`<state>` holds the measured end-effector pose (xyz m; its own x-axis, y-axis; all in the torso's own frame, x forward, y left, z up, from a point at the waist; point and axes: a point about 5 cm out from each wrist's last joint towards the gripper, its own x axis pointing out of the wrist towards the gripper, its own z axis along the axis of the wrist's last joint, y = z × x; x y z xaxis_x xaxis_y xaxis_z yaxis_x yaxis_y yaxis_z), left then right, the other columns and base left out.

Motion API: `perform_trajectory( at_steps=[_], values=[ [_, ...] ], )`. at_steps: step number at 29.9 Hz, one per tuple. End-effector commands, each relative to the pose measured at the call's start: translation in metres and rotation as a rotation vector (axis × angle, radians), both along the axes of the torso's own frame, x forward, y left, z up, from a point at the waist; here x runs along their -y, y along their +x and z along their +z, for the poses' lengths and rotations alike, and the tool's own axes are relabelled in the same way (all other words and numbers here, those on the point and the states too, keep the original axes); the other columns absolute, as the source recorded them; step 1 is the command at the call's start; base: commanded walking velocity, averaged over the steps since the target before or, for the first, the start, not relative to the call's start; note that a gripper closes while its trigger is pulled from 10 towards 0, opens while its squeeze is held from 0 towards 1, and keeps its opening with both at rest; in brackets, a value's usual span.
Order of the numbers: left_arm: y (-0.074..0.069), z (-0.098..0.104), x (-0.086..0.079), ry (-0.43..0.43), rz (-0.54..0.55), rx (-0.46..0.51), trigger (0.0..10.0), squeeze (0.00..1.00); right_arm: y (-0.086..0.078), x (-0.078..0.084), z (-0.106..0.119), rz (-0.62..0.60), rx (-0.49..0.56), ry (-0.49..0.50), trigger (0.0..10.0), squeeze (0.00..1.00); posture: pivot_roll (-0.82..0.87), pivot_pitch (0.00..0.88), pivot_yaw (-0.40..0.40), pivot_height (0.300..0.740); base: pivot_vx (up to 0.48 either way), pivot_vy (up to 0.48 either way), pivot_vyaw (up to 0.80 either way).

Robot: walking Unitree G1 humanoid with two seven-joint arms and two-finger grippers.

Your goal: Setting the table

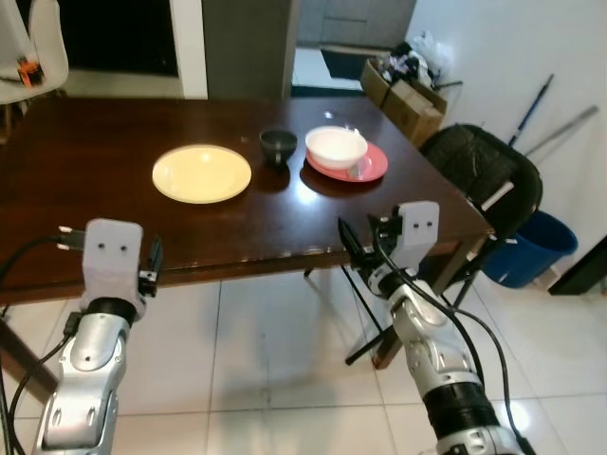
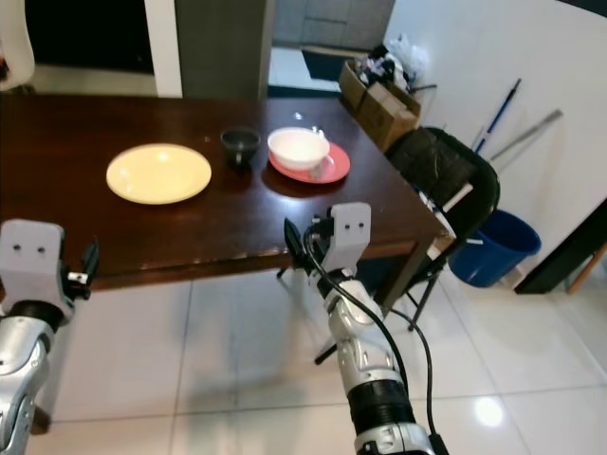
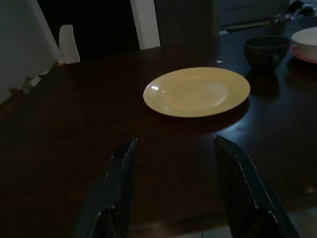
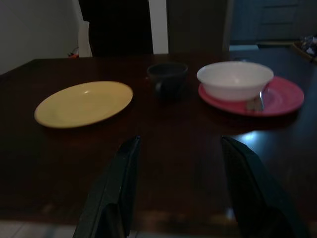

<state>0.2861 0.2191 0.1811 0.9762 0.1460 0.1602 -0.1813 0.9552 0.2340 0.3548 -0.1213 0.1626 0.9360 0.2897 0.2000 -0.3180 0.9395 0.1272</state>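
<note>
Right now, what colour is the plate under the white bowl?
Pinkish red. The plate under the white bowl shows best in the left eye view.

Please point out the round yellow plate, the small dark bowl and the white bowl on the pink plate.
round yellow plate (image 1: pixel 201 173): left eye view, centre of its face.
small dark bowl (image 1: pixel 278 144): left eye view, its side.
white bowl (image 1: pixel 335 148): left eye view, its outer wall.

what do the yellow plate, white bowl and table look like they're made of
Yellow plate: probably glazed ceramic or melamine, smooth with a small glint. White bowl: likely glossy ceramic or plastic; the pictures leave it open. Table: dark wood or veneer, polished enough to mirror light.
</note>
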Motion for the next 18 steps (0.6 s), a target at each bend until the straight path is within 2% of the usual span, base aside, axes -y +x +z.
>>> perform_trajectory(
  at_steps=[1,6,11,18],
  values=[
    [-0.003,0.0,-0.005,0.024,0.023,0.002,10.0,0.0,0.002,-0.008,0.005,0.031,0.023,0.003,10.0,0.0,0.17,0.016,-0.067,0.74,0.48,0.0,0.0],
    [-0.003,0.0,-0.008,0.027,0.032,0.002,10.0,0.0,0.002,-0.011,0.005,0.043,0.026,0.008,10.0,0.0,0.16,0.014,-0.058,0.74,0.48,0.0,0.0],
    [-0.001,0.001,-0.014,0.034,0.048,0.001,10.0,0.0,-0.005,-0.025,0.002,0.171,0.024,0.014,10.0,0.0,0.15,0.014,-0.049,0.74,0.48,0.0,0.0],
    [0.001,0.004,-0.014,0.037,0.046,0.009,10.0,0.0,-0.01,-0.031,-0.001,0.212,0.024,0.008,10.0,0.0,0.15,0.015,-0.043,0.74,0.48,0.0,0.0]
  ],
)
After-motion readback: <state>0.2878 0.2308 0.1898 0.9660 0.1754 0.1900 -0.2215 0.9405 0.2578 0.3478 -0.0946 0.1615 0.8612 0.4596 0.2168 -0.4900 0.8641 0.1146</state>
